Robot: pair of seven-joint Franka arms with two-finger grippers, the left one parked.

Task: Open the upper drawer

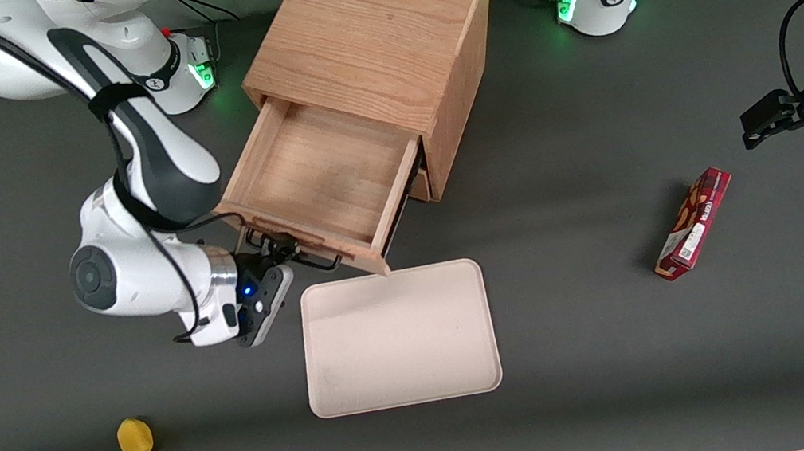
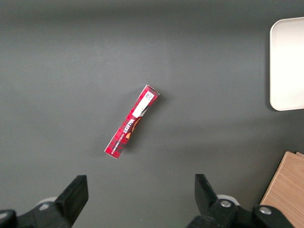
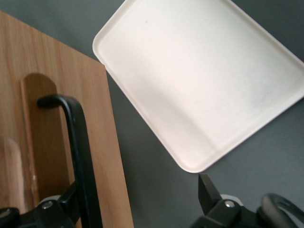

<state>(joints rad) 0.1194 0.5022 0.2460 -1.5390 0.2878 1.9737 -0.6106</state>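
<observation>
The upper drawer (image 1: 322, 178) stands pulled well out of the wooden cabinet (image 1: 371, 29), and its shallow tray shows empty. Its thin black wire handle (image 1: 307, 262) faces the front camera. My right gripper (image 1: 276, 255) is at the handle, in front of the drawer. In the right wrist view the gripper (image 3: 137, 190) is open, its fingers wide apart. The handle (image 3: 78, 142) runs close beside one finger (image 3: 66, 204), against the drawer front (image 3: 57, 118); the other finger (image 3: 206, 190) hangs over the table. Just a corner of the lower drawer (image 1: 418, 184) shows below.
A cream tray (image 1: 397, 337) lies on the grey table just nearer the front camera than the drawer, also in the right wrist view (image 3: 204, 80). A yellow fruit (image 1: 135, 439) lies nearer the camera. A red snack box (image 1: 694, 223) lies toward the parked arm's end.
</observation>
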